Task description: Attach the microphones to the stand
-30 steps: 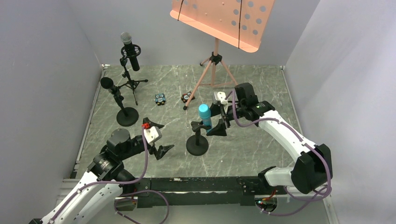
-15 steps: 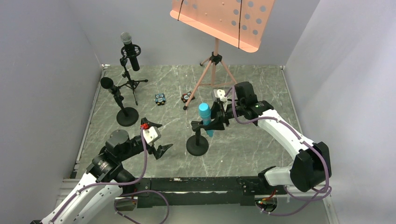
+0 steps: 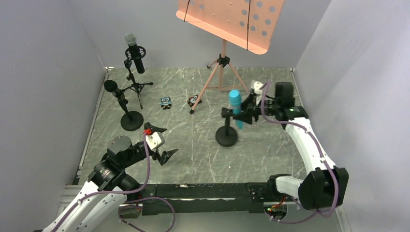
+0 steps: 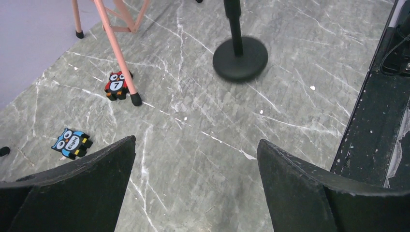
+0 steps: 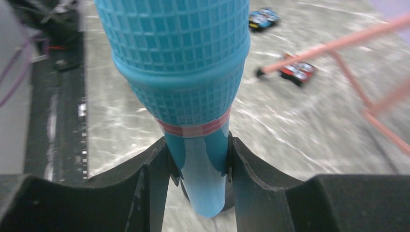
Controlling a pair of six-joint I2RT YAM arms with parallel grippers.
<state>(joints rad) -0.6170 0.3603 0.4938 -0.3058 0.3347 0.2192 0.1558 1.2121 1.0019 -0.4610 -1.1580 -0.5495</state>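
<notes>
**Turquoise microphone gripped at stand top**

The right gripper [image 3: 241,115] [image 5: 198,162] is clamped on the turquoise microphone [image 3: 235,99] [image 5: 179,72] just below its mesh head, at the top of the round-base stand [image 3: 226,137], toward the table's right edge. The left gripper [image 3: 162,141] [image 4: 196,145] is spread wide and empty, near the near-left corner.

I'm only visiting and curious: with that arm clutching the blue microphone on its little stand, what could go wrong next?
The right fingers clamp the turquoise microphone, which seems seated on its round-based stand. A sideways pull could tip or drag that stand. The pink music stand has a leg close behind, so a swing of the arm might knock it.
</notes>
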